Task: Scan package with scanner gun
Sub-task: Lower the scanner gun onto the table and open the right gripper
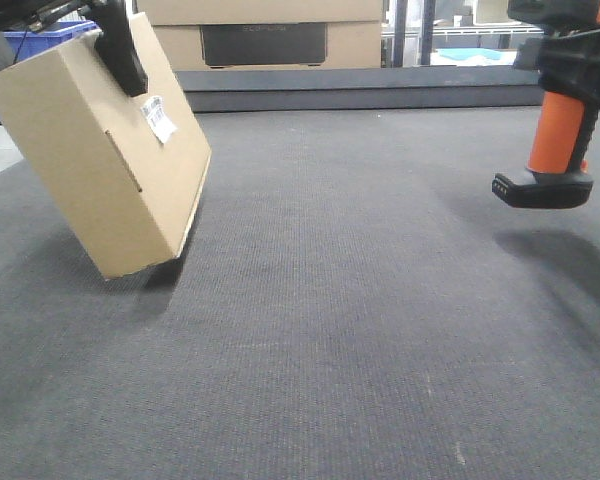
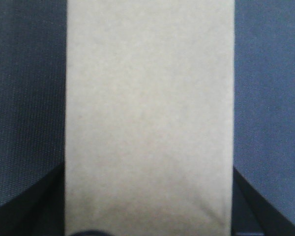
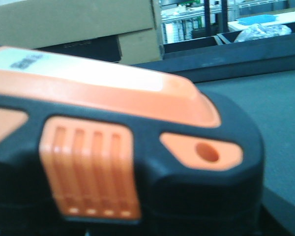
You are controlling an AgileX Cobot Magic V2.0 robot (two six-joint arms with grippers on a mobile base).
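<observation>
My left gripper (image 1: 120, 45) is shut on a brown cardboard package (image 1: 100, 160), held tilted with its lower corner just above the dark mat. A white barcode label (image 1: 160, 118) on the package faces right. In the left wrist view the package's plain side (image 2: 150, 113) fills the middle, with a black finger at each edge. My right gripper (image 1: 580, 40) is shut on an orange and black scanner gun (image 1: 555, 150), held in the air at the right with its handle base down. The scanner's head (image 3: 113, 162) fills the right wrist view and hides the fingers.
A dark grey mat (image 1: 330, 330) covers the table. Large cardboard boxes (image 1: 265, 35) stand behind a raised dark ledge at the back. A blue bin (image 1: 35, 38) sits at the far left. Shelving shows at the back right.
</observation>
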